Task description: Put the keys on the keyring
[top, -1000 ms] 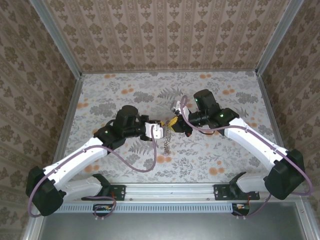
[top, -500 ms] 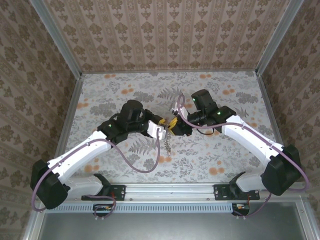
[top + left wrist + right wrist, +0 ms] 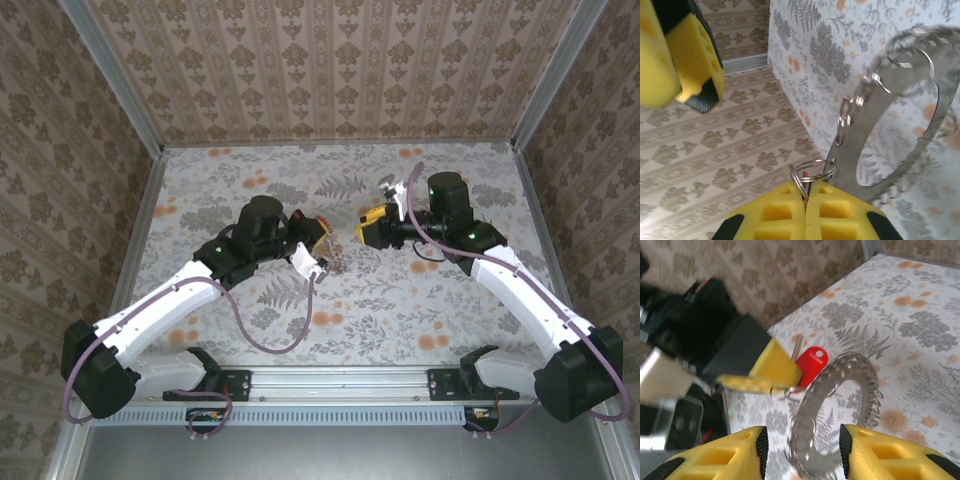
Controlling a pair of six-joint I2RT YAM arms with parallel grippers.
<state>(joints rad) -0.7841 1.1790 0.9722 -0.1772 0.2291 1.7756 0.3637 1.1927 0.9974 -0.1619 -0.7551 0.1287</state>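
The left gripper (image 3: 806, 196) is pressed fully closed on a small wire split ring (image 3: 797, 180), and a sliver of red shows in the seam between its pads. The tiny key with the bright red plastic head (image 3: 811, 365) sits right at that pinch, and the thick grey toothed metal keyring loop (image 3: 857, 130) hangs just below it, clear of the floral tabletop (image 3: 430, 300). Key and loop look joined through the split ring, but I cannot tell if it is fully seated.

The right gripper (image 3: 802, 435) is partly open and holds nothing. It faces the loop from near by without touching it.

To do this step well, the left should probably hold its pinch steady while the right straddles the loop's band below the pinch. Closing gently there should stop the limp loop swinging or being tugged out.

The left arm reaches forward, elbow bent, with its gripper turned inward. The right arm stretches forward and aims inward at it.
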